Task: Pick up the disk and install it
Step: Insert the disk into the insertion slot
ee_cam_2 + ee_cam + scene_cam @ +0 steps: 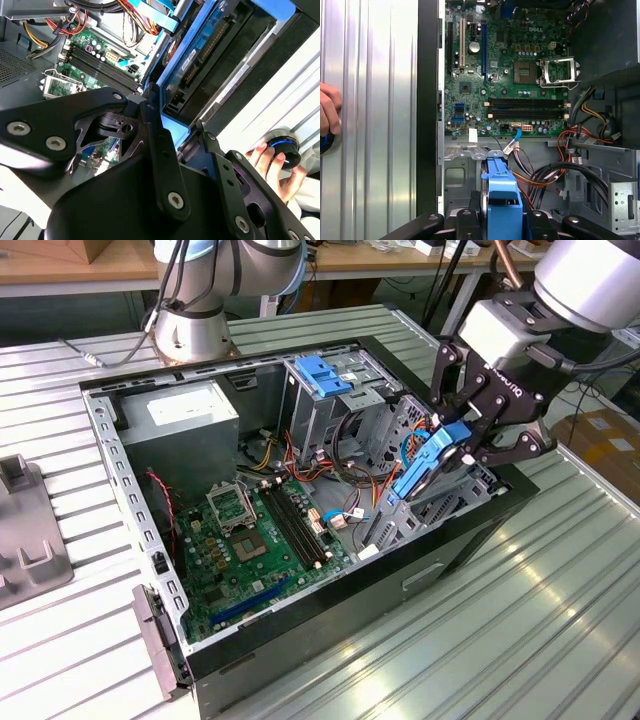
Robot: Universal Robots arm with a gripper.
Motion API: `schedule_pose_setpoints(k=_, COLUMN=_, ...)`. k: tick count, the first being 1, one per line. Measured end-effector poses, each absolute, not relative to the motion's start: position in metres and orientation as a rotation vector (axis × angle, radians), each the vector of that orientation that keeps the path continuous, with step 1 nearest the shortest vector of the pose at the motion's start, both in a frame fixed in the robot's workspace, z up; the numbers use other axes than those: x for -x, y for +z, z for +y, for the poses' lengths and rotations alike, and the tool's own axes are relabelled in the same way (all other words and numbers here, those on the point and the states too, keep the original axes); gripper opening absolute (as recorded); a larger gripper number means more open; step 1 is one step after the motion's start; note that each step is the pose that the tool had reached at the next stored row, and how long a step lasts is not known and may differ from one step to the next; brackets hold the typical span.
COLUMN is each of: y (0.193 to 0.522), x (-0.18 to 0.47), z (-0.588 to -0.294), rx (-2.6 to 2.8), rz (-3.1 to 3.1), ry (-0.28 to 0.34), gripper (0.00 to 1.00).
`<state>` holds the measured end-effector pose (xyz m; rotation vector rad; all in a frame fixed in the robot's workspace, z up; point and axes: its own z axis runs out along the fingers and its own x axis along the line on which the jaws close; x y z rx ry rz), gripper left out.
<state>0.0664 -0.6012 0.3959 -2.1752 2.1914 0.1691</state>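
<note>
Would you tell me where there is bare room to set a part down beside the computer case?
The ribbed table is bare beside the computer case, toward the exterior view's lower right. A narrower strip lies between the case and the grey fixture. Crowded: the drive cage, where the tool holds the disk among cables.

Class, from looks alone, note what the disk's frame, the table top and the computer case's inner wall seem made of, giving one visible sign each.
Frame of the disk: likely plastic, bright, even blue, soft sheen. Top of the table: probably aluminium, silvery, ribbed, mirroring light. Wall of the computer case: seemingly sheet steel, dull grey, punched with holes.
</note>
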Motion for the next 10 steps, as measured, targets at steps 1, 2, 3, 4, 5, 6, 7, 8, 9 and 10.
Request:
schedule_pose_setpoints(k=1, y=0.3954, x=-0.0664, z=-0.6011, rx=2.175, rz=2.191, ry=0.169, gripper=0.37)
schedule_pose_setpoints(k=2, y=0.3947, x=-0.0664, z=-0.6012, rx=2.175, rz=2.191, ry=0.169, gripper=0.37)
schedule_pose_setpoints(k=3, y=0.3942, x=-0.0664, z=-0.6012, rx=2.175, rz=2.191, ry=0.169, gripper=0.37)
schedule_pose_setpoints(k=4, y=0.3936, x=-0.0664, z=-0.6011, rx=2.175, rz=2.191, ry=0.169, gripper=0.37)
schedule_pose_setpoints(k=5, y=0.3930, x=-0.0664, z=-0.6011, rx=2.175, rz=2.191, ry=0.169, gripper=0.37)
schedule_pose_setpoints(k=6, y=0.3919, x=-0.0664, z=-0.6012, rx=2.175, rz=2.191, ry=0.170, gripper=0.37)
schedule_pose_setpoints(k=7, y=0.3914, x=-0.0664, z=-0.6012, rx=2.175, rz=2.191, ry=0.169, gripper=0.37)
schedule_pose_setpoints(k=8, y=0.3910, x=-0.0664, z=-0.6012, rx=2.175, rz=2.191, ry=0.169, gripper=0.37)
schedule_pose_setpoints(k=9, y=0.3904, x=-0.0664, z=-0.6012, rx=2.175, rz=2.191, ry=0.170, gripper=0.37)
schedule_pose_setpoints(k=10, y=0.3898, x=-0.0663, z=-0.6012, rx=2.175, rz=2.191, ry=0.170, gripper=0.37)
